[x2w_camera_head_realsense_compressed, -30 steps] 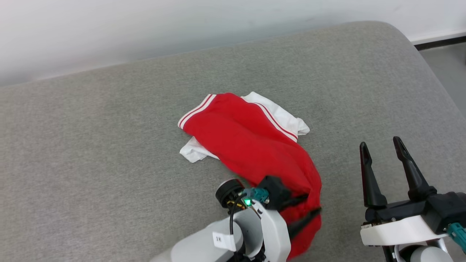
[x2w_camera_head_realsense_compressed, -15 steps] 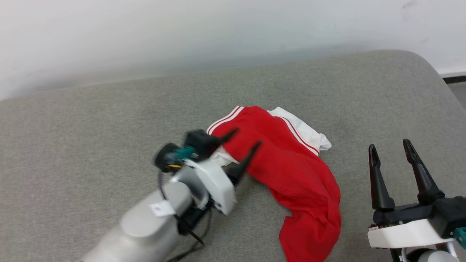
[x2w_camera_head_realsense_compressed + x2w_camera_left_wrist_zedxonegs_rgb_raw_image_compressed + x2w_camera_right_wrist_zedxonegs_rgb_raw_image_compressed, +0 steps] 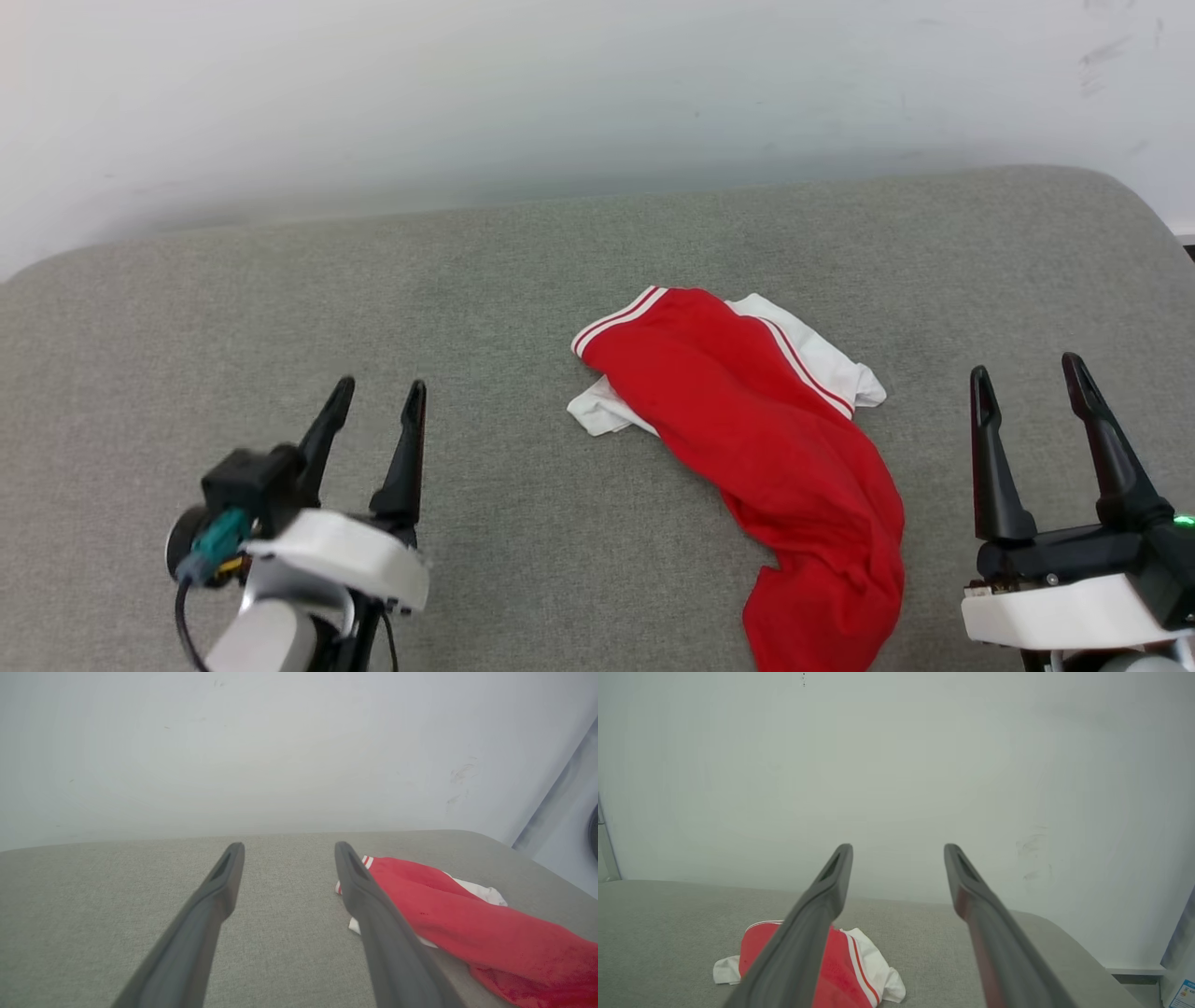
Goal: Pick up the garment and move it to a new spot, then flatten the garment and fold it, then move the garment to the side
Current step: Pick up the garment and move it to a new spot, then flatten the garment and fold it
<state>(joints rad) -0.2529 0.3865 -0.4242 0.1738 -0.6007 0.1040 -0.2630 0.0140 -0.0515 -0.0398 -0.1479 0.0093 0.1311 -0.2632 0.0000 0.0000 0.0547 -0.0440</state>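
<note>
Across the middle of a grey fabric cushion (image 3: 523, 280), slightly toward 3 o'clock in the head view, lies the garment (image 3: 747, 439). It is a red T-shirt with white sleeves, crumpled into a long diagonal heap. The upper end of the heap, at about 11 o'clock, shows a red-and-white striped edge. One white sleeve pokes out beneath that edge at 9 o'clock, and the other white sleeve lies at 2 o'clock. From there the red cloth runs toward 5 o'clock in soft folds and passes off the bottom edge of the view. It rests loose on the cushion, apart from both grippers.

At 8 o'clock in the head view is the left gripper (image 3: 381, 385). Its two dark fingers point toward 12 o'clock, spread wide with only bare cushion between them. The garment lies well apart from it, off toward its 3 o'clock.

At 4 o'clock in the head view is the right gripper (image 3: 1024, 365), its fingers also spread wide and empty. The lower end of the red cloth lies near it, at its 9 o'clock, without touching.

From the left wrist, the wide fingers frame bare cushion, and the garment shows at 4 o'clock, partly behind one finger. From the right wrist, the garment shows at 7 o'clock, partly hidden by one finger. A pale wall (image 3: 560, 93) rises behind the cushion at 12 o'clock.
</note>
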